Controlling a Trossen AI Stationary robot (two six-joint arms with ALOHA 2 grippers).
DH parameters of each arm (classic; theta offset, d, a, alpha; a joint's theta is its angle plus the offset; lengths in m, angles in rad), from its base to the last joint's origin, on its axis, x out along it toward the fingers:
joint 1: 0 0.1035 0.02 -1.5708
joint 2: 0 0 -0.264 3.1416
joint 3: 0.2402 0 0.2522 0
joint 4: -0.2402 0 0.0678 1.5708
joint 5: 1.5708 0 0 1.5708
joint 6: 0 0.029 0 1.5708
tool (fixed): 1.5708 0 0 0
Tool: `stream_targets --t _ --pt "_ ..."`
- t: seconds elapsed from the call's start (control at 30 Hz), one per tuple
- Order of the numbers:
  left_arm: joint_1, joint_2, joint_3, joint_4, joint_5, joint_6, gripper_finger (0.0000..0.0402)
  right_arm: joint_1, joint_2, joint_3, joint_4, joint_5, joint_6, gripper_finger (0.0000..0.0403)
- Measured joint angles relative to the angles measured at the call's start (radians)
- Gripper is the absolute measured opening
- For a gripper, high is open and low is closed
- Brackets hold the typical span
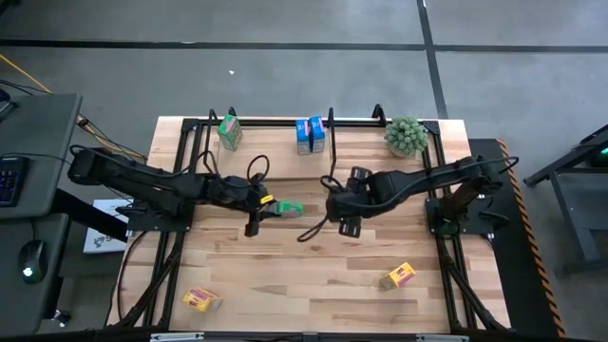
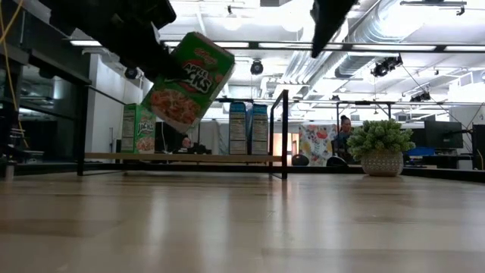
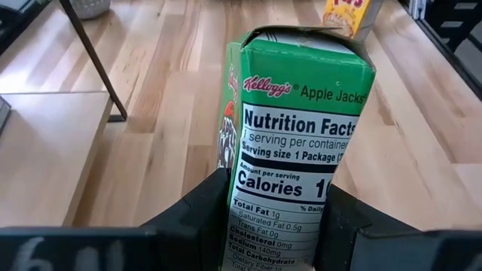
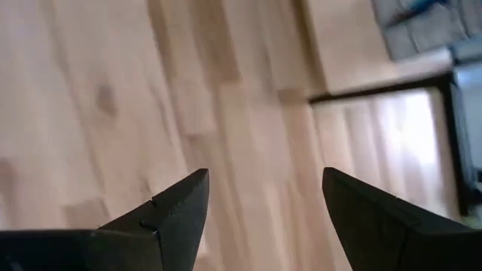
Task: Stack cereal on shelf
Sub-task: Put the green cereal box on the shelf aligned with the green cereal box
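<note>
Above mid-table, the left gripper (image 1: 275, 206) clamps a green cereal box (image 1: 289, 207), held tilted in the air.

On the shelf (image 1: 356, 122) stand another green box (image 1: 229, 132) and two blue boxes (image 1: 311, 135); the right gripper (image 4: 263, 203) hangs spread apart, holding nothing.

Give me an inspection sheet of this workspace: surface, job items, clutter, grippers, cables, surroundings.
Surface: pale plank tabletop, mostly bare.
Job's things: shelf along the far edge holds one green box and two blue boxes; a green Apple Jacks box is held tilted above the table; two yellow-orange boxes lie near the front edge.
Clutter: potted plant at the far right corner.
Grippers: left gripper shut on the Apple Jacks box; right gripper open, empty, above mid-table.
Cables: black loops along both arms; yellow cable on the floor at left.
Surroundings: desk with a keyboard and mouse at left; a person behind the plant in the low view.
</note>
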State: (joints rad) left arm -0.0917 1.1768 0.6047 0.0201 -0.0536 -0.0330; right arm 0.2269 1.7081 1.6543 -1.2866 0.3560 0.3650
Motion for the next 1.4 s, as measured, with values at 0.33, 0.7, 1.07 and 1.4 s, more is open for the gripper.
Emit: stream_targets --t 0.33,0.7,1.07,1.4 --pt "0.001 -0.105 -0.073 0.111 0.023 0.010 0.0135 0.072 -0.230 -0.383 -0.017 0.068 0.270 0.0252" --pt "0.000 -0.165 -0.075 0.342 0.023 0.072 0.0135 0.169 -0.668 -0.844 0.686 0.144 0.330 0.0252" --pt "0.000 -0.153 -0.075 0.448 -0.185 0.032 0.0135 0.115 -0.660 -0.917 1.203 0.247 -0.067 0.0252" --pt "-0.002 -0.255 -0.075 0.297 -0.413 -0.022 0.0135 0.061 -0.549 -0.917 1.316 0.244 -0.104 0.0252"
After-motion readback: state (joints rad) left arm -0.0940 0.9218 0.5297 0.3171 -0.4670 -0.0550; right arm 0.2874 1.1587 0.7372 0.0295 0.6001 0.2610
